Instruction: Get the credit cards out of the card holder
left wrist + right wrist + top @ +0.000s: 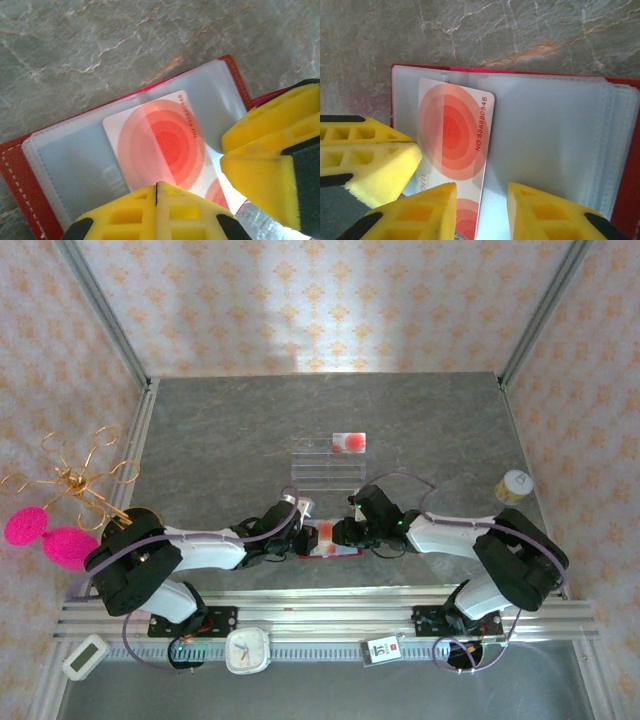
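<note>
The red card holder [14,167] lies open on the table, its clear sleeves [555,130] facing up. A pale credit card with red rings [454,131] sticks partway out of a sleeve. My left gripper [156,189] is shut, its joined fingertips resting on that card [162,145]. My right gripper [481,212] is open, its fingers on either side of the card's long edge. Seen from above, the left gripper [303,530] and right gripper [337,533] meet over the holder [345,552]. Another card with a red mark [349,442] lies on a clear stepped rack [322,468].
A yellow jar [514,485] with a whitish lid stands at the right. A gold wire stand [75,475] with pink pompoms [50,537] is at the left. A small clock [247,650] and a timer [85,656] sit on the near rail.
</note>
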Robot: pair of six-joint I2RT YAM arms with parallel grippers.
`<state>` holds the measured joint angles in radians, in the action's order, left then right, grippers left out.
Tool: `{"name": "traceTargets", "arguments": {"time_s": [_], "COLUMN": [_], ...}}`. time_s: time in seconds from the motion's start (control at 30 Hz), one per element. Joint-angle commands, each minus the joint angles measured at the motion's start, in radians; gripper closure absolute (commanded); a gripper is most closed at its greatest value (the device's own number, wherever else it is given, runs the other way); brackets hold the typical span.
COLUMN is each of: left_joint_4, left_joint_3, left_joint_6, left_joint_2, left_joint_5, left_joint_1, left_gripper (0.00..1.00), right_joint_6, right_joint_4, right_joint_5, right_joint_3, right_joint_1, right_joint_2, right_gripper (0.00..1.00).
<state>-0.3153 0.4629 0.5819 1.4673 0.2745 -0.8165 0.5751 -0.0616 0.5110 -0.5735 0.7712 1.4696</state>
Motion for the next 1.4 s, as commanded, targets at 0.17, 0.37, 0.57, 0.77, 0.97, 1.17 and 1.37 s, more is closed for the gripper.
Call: {"name": "traceTargets", "arguments": {"time_s": [0.17,0.37,0.57,0.77,0.97,1.17,1.37], "left_joint_4": [-0.035,-0.024,-0.043,-0.047,-0.156,-0.463,-0.680], "left_joint_3": [-0.034,-0.047,-0.056,-0.030,-0.004,-0.053,-0.082], "left_joint_6": [-0.001,-0.002,0.031,0.032,0.051,0.145,0.239], "left_joint_2": [0.079,0.046,0.044,0.006,-0.157,-0.281,-0.305], "left_joint_5": [0.020,0.008,0.028,0.034,0.060,0.177,0.266], "left_joint_1": [-0.002,0.002,0.018,0.022,0.064,0.159,0.201], "left_gripper": [1.00,1.00,1.00,1.00,0.92,0.63,0.57], "right_joint_6": [0.014,0.014,0.038,0.023,-0.067,-0.066,-0.037], "right_joint_4": [-0.091,-0.028,0.051,0.135,0.107,-0.059,-0.237], "right_joint_5": [0.061,-0.012,-0.128,-0.185,-0.162,-0.151,-0.037], "right_joint_3": [-0.025,-0.038,0.046,0.073,0.004,0.001,0.010], "right_joint_1": [-0.002,-0.003,-0.022,-0.044,-0.044,-0.046,-0.047], "right_joint_2": [0.063,0.051,-0.045,-0.203,-0.385,-0.530,-0.544], "right_gripper": [0.72,0.96,1.00,1.00,1.00,1.00,1.00]}}
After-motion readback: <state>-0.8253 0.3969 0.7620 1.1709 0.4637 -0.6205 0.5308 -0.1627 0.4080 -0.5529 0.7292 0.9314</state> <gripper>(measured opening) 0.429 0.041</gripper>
